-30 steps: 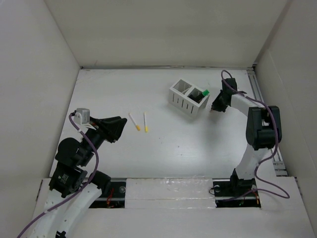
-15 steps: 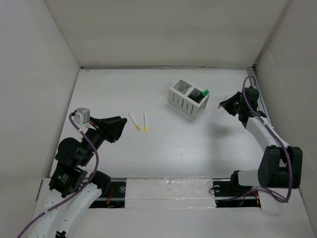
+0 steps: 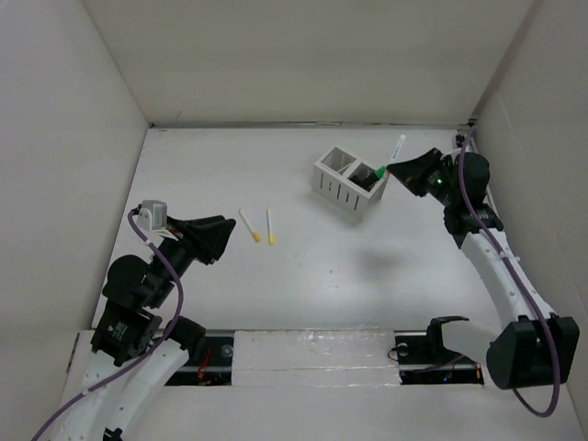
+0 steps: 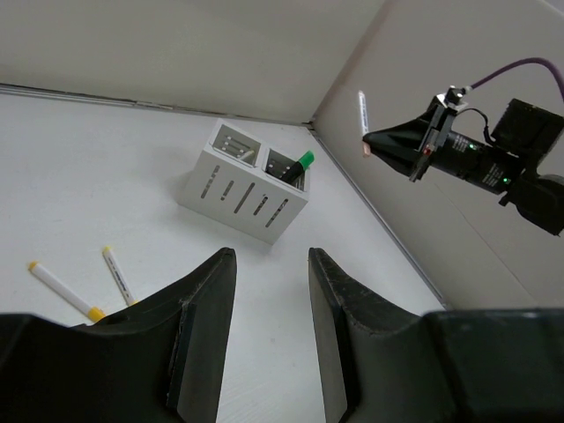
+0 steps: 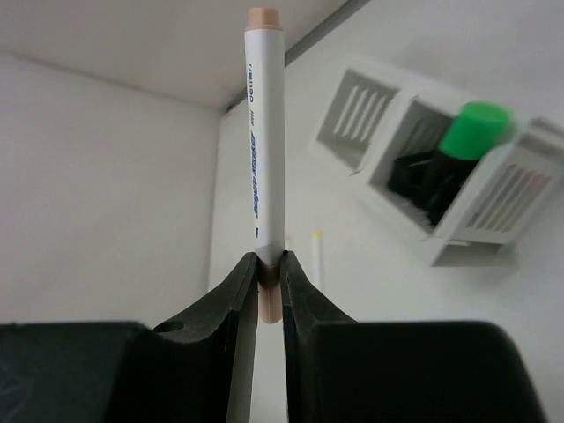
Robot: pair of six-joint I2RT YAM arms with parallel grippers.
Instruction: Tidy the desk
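The white desk [image 3: 367, 276] carries a white two-compartment slotted box [image 3: 349, 184] with a green-capped marker [image 3: 378, 171] in its right compartment. My right gripper [image 3: 393, 167] is shut on a white marker with a beige cap [image 3: 398, 145], held upright in the air just right of the box. The right wrist view shows this marker [image 5: 264, 132] pinched by its beige end between the fingers [image 5: 269, 262]. Two yellow-capped markers [image 3: 250, 226] [image 3: 270, 226] lie on the desk left of centre. My left gripper [image 3: 220, 237] is open and empty, just left of them.
White walls close in the desk on the left, back and right. A metal rail [image 3: 478, 175] runs along the right edge. The left wrist view shows the box [image 4: 247, 181], the yellow-capped markers [image 4: 62, 291] and the right gripper [image 4: 370, 139].
My right arm swung out to the right and came back up beside the box, now holding the white marker upright in the air. The left arm has not moved.
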